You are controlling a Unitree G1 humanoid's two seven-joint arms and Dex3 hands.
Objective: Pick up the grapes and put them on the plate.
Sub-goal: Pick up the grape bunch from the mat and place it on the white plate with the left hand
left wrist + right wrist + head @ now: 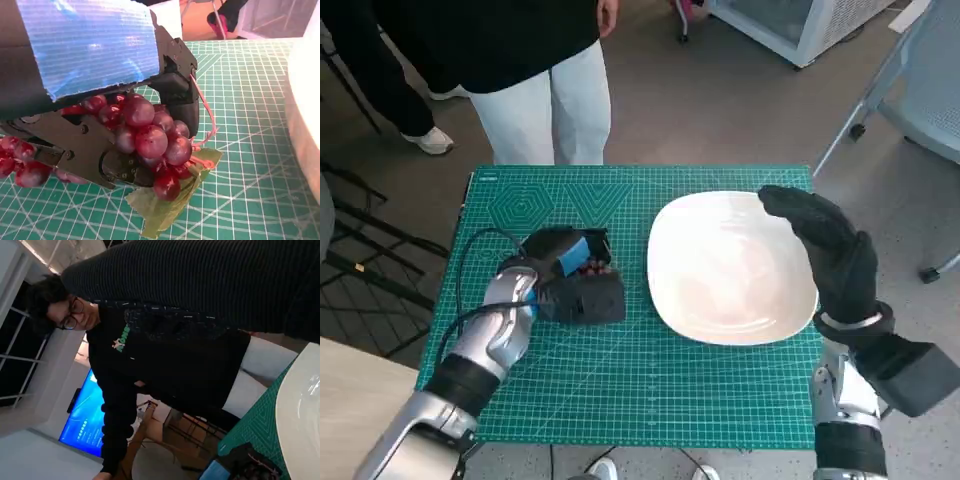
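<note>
- While the left hand [100, 100] is just above the green mat [650, 390], its black fingers [182, 107] wrap round the grapes [150, 140] and hold them.
- Round, shiny, dark red grapes bulge out under the blue tape, with a soft green leaf [165, 207] below.
- Beside them sits the smooth white plate [730, 270].
- Above the plate's edge, the right hand [830, 250] holds nothing, fingers loosely apart.
</note>
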